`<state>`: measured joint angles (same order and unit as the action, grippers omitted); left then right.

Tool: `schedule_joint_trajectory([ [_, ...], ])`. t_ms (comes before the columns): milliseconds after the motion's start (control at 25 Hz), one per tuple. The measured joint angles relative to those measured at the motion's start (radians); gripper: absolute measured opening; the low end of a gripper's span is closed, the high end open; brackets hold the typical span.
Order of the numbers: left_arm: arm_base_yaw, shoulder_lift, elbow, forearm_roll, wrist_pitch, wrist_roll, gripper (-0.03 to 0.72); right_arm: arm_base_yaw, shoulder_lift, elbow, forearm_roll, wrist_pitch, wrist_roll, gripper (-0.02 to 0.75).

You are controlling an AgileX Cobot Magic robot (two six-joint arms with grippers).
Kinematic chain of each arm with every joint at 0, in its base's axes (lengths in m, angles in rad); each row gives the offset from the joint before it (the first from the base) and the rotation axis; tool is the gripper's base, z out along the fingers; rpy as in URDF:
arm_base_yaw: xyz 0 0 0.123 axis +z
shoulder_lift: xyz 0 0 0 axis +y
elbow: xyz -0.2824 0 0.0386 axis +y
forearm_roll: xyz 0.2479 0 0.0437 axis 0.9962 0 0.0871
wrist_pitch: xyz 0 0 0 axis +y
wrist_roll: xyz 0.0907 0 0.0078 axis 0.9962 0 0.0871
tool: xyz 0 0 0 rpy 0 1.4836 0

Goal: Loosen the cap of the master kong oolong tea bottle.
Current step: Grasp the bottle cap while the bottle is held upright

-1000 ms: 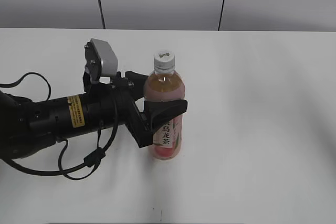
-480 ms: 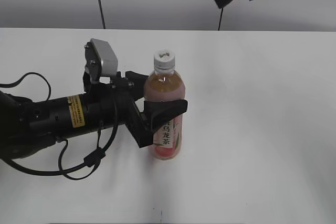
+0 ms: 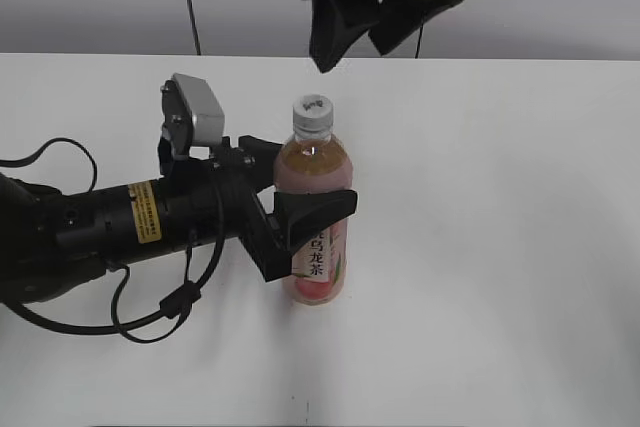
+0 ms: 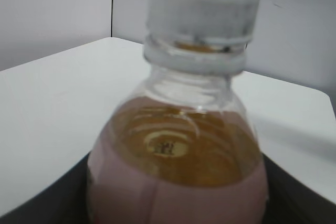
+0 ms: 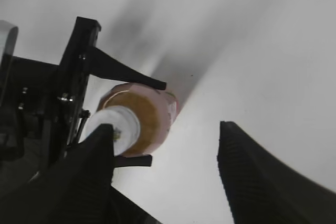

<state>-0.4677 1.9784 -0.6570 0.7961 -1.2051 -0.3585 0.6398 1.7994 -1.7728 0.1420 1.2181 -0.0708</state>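
White worktop carries one master kong oolong tea bottle, standing upright near the middle, its amber-pink tea up to the shoulder. The left hand comes in from the left and is clamped around the bottle's body, one black finger across the near side of the label and the other behind it; the left wrist view looks up the shoulder at the cap, which sits fully on.

What has changed is up top. A second ago only a dark corner of the other arm showed at the far right edge of the exterior view; now the right hand hangs just above and slightly right of the cap, not touching it. Its two fingers stand apart, and in the right wrist view the cap lies close to the left finger, not centred in the gap.

So the bottle is steadied and the twisting hand has arrived, but probably needs to shift over the cap before closing.

Count: one bottle, one cap, two hands.
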Motion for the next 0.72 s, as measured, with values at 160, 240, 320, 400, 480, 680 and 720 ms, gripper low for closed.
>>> schedule_joint_trajectory([
  [160, 0.000, 0.000, 0.000, 0.000, 0.000, 0.000, 0.463, 0.044, 0.015, 0.000, 0.007, 0.000, 0.013, 0.471],
  [240, 0.000, 0.000, 0.000, 0.000, 0.000, 0.000, 0.463, 0.062, 0.026, 0.000, 0.013, 0.000, 0.030, 0.471],
  [320, 0.000, 0.000, 0.000, 0.000, 0.000, 0.000, 0.463, 0.071, 0.040, 0.000, 0.019, 0.000, 0.040, 0.471],
  [400, 0.000, 0.000, 0.000, 0.000, 0.000, 0.000, 0.463, 0.075, 0.054, 0.000, 0.035, 0.000, 0.047, 0.471],
  [480, 0.000, 0.000, 0.000, 0.000, 0.000, 0.000, 0.463, 0.075, 0.067, 0.000, 0.045, 0.000, 0.051, 0.471],
  [680, 0.000, 0.000, 0.000, 0.000, 0.000, 0.000, 0.463, 0.076, 0.087, 0.000, 0.037, 0.000, 0.077, 0.469],
  [720, 0.000, 0.000, 0.000, 0.000, 0.000, 0.000, 0.463, 0.076, 0.087, 0.000, 0.033, 0.000, 0.081, 0.465],
])
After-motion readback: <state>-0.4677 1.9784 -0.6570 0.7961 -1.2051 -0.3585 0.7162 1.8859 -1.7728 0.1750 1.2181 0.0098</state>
